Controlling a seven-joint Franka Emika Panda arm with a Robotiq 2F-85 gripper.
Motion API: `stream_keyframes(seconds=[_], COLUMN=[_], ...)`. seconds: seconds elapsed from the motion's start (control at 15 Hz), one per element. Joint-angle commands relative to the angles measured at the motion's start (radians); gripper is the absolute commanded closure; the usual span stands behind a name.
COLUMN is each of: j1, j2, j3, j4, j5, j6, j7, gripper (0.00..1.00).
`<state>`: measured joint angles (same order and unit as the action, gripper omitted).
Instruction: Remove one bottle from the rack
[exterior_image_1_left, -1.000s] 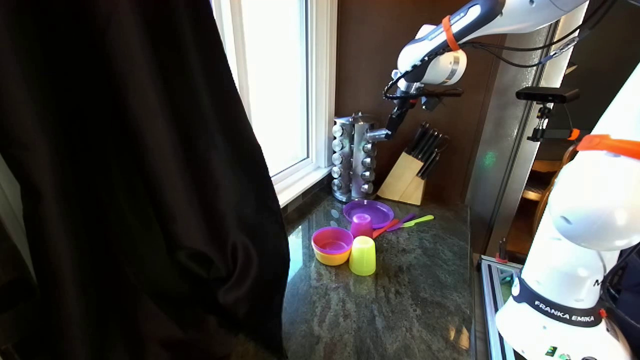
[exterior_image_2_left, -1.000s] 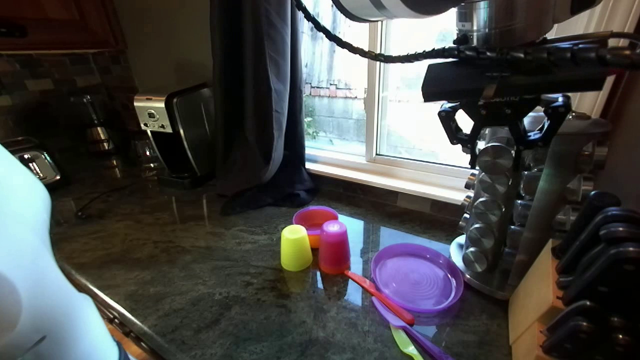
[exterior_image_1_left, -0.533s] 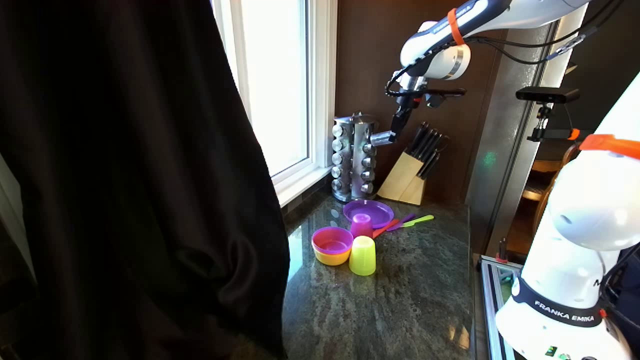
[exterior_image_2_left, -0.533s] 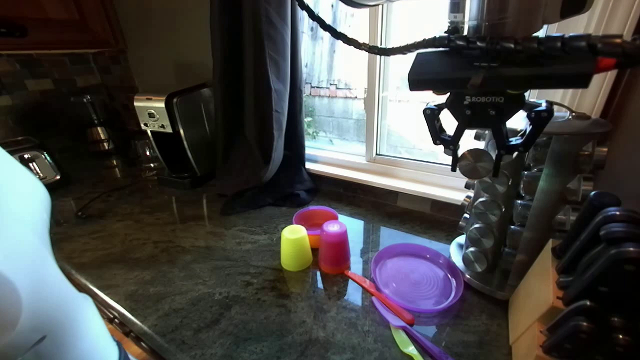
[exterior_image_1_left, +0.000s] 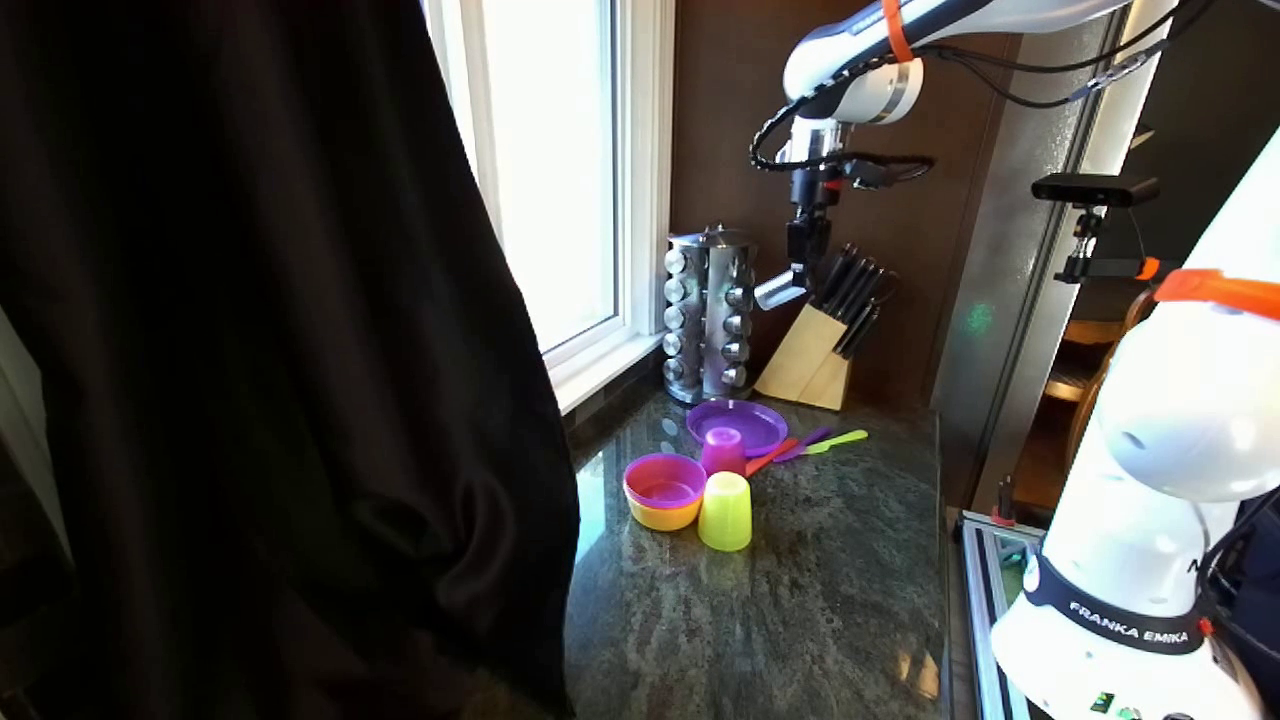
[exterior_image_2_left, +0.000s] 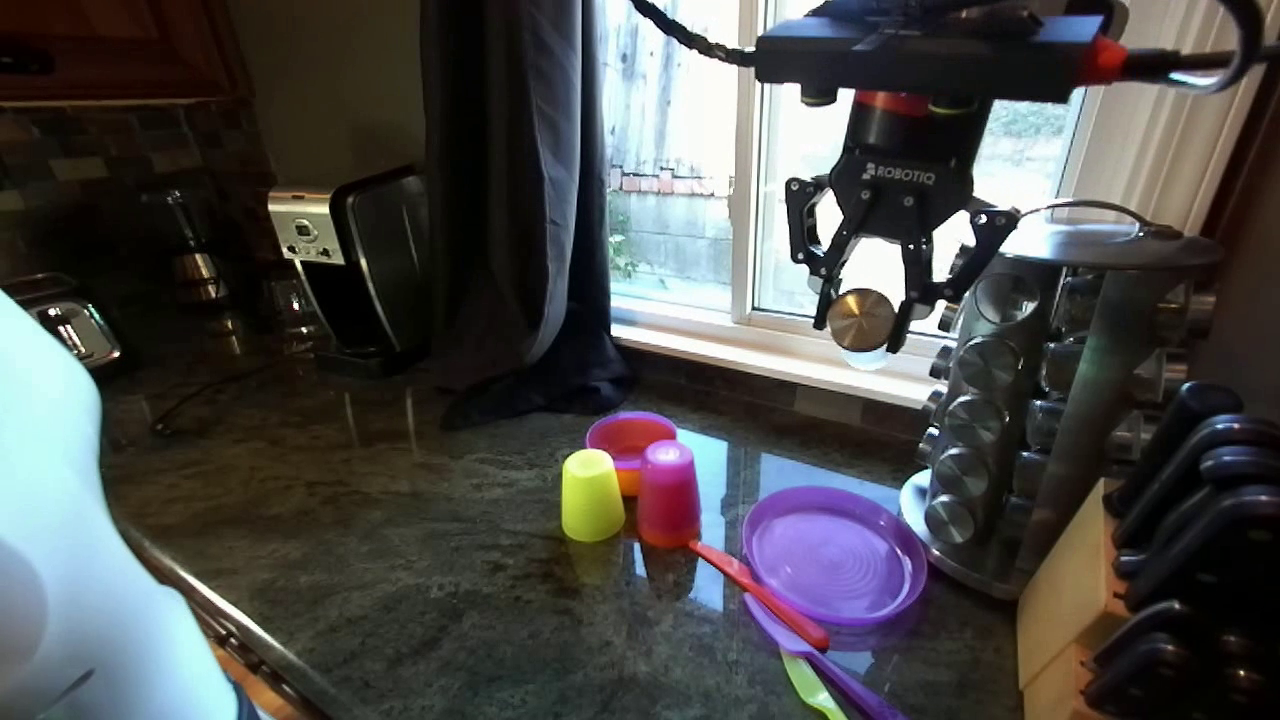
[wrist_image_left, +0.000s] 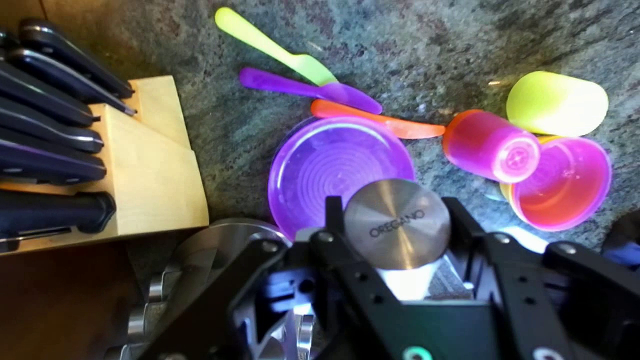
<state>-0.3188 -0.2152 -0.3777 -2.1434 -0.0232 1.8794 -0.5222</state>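
While the Robotiq gripper clamps the oregano jar at a slant in midair, a narrow gap parts the jar from the spice rack. Mottled, glossy stone counter stretches from the yellow-green tumbler to its edge. The jar's round cap is brushed metal, its body clear; the rack is curved, silvery metal.

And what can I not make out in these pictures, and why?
Bottle: glass body mostly hidden by its cap and the hand, wrist view.
Rack: partly behind the hand, cut off by bottom edge, wrist view.
Rack jars: any lettering too small, in both exterior views.
Green knife: one end cut off by bottom edge, in an exterior view.
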Motion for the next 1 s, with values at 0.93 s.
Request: stream_keyframes(seconds=[0.93], j1=[-0.008], j2=[0.523], j3=[0.085], j4=[0.478], j5=[0.006], j6=[-0.659], j7=[0.192], gripper=[0.75])
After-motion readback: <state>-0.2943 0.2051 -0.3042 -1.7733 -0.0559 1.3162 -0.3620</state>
